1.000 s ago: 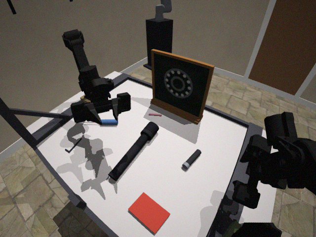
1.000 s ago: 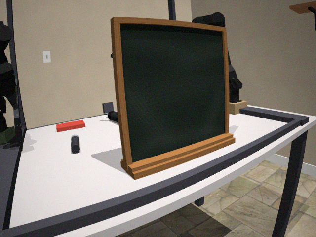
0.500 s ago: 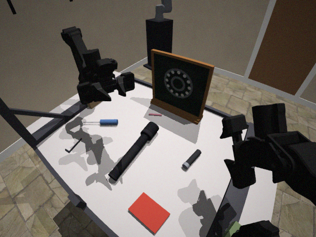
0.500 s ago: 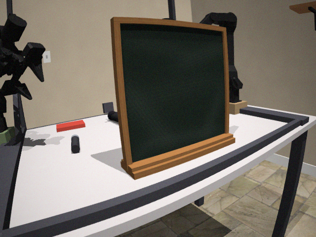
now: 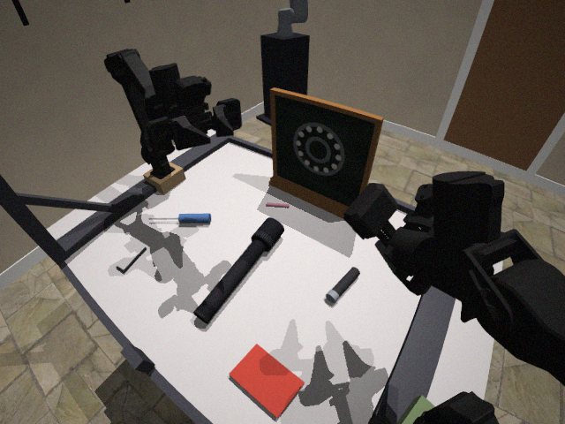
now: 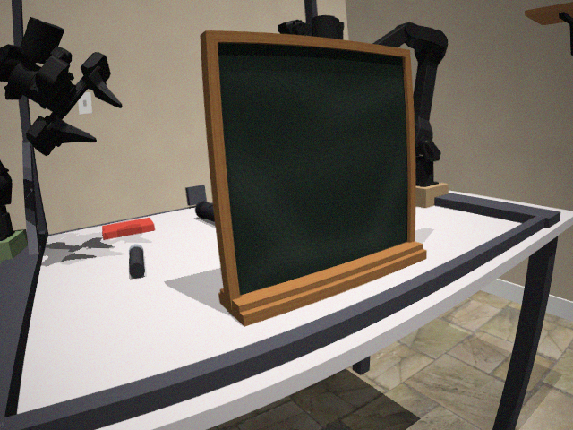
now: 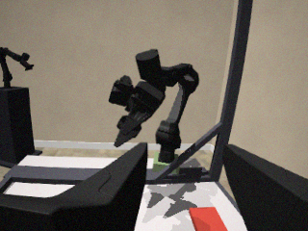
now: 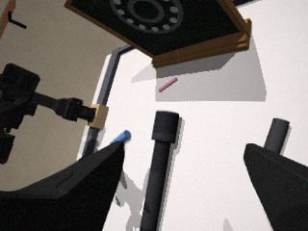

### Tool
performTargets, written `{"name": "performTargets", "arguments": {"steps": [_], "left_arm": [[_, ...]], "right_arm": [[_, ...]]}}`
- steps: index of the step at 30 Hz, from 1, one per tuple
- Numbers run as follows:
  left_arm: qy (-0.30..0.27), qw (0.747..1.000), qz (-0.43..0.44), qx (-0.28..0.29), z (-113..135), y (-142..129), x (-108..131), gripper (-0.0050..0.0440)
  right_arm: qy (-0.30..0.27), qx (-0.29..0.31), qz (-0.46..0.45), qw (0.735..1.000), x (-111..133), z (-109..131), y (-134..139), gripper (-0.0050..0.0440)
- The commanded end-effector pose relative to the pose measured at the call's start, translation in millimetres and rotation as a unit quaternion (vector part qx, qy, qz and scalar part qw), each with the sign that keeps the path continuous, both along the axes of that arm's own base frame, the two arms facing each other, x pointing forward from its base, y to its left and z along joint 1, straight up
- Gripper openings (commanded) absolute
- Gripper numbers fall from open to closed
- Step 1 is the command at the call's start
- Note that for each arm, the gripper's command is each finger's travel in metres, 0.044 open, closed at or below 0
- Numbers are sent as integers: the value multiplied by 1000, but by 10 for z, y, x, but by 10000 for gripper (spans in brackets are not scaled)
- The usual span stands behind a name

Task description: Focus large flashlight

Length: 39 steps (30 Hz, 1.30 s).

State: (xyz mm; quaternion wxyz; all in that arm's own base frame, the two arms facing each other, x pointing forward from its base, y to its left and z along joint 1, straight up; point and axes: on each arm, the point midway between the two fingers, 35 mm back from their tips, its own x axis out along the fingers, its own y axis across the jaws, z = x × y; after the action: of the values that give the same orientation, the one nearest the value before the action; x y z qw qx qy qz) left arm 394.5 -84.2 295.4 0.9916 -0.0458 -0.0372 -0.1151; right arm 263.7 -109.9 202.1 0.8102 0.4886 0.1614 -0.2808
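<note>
The large black flashlight lies on the white table with its head towards the board. It also shows in the right wrist view. The board stands upright. Its ring of light dots appears to lie between the two printed rings. My left gripper is raised at the far left, well clear of the table, open and empty. My right gripper hangs high at the right, open and empty, looking down on the board.
A small flashlight, a red block, a blue-handled screwdriver, a black hex key and a pink chalk stick lie on the table. A dark frame rail edges it. A black pedestal stands behind the board.
</note>
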Motion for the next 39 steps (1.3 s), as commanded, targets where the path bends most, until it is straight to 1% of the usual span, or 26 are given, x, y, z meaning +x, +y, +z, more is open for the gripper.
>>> {"name": "performTargets", "arguments": {"steps": [1, 6, 11, 13, 16, 21, 24, 28, 34, 36, 37, 39], "left_arm": [[-11, 1000, 22, 5, 163, 178, -135, 210], [-9, 999, 45, 15, 226, 357, -276, 210], [-5, 997, 67, 23, 273, 518, -427, 210], [-5, 997, 67, 23, 273, 518, -427, 210], [-5, 997, 77, 26, 306, 586, -510, 210], [-2, 994, 101, 35, 335, 741, -676, 210], [2, 993, 110, 40, 326, 800, -746, 210], [5, 992, 118, 43, 323, 848, -806, 210], [4, 992, 120, 43, 336, 859, -821, 210], [4, 992, 118, 43, 335, 848, -804, 210], [2, 992, 119, 42, 349, 850, -811, 210], [2, 992, 119, 42, 351, 851, -811, 210]], "right_arm": [[-29, -84, 67, 994, 150, 213, 140, 338], [-61, -185, 137, 971, 305, 439, 329, 338], [-95, -282, 193, 935, 417, 671, 540, 338], [-95, -282, 193, 935, 417, 671, 540, 338], [-117, -339, 219, 908, 463, 812, 674, 338], [-155, -428, 251, 854, 503, 1050, 908, 338], [-172, -468, 259, 827, 506, 1162, 1010, 338], [-185, -498, 264, 805, 502, 1248, 1095, 338], [-189, -505, 265, 799, 502, 1277, 1116, 338], [-186, -498, 264, 805, 504, 1256, 1094, 338], [-187, -495, 265, 806, 504, 1253, 1100, 440], [-187, -495, 265, 806, 504, 1256, 1101, 440]]}}
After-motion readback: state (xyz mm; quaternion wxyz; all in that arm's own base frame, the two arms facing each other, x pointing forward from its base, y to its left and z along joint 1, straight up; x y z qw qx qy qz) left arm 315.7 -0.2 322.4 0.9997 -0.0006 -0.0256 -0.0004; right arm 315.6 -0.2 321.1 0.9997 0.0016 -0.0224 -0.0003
